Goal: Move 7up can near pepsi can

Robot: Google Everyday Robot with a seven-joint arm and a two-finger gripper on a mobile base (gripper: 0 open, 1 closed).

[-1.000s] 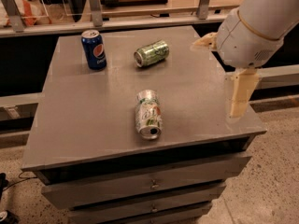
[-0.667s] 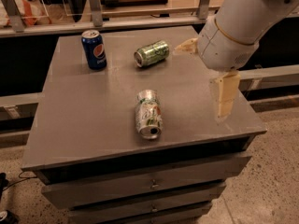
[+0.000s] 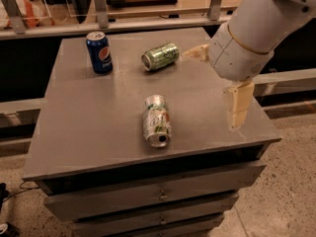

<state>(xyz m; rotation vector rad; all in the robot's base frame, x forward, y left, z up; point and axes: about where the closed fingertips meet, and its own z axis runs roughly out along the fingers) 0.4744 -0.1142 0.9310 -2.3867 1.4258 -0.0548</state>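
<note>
The 7up can (image 3: 156,120), pale silver with green lettering, lies on its side near the front middle of the grey cabinet top (image 3: 89,117), its open end facing the front edge. The pepsi can (image 3: 99,52), dark blue with a round logo, stands upright at the back left. My gripper (image 3: 209,92) hangs over the right side of the top, to the right of the 7up can. It is open wide and empty. One beige finger (image 3: 195,53) points left toward the green can and the other finger (image 3: 239,105) toward the front right edge.
A shiny green can (image 3: 159,56) lies on its side at the back middle, between the pepsi can and my gripper. The cabinet has drawers (image 3: 158,194) below. A rail with glass panels (image 3: 148,19) runs behind it.
My arm has moved left over the cabinet top, closer to the green can and the 7up can. The cans have not moved.
</note>
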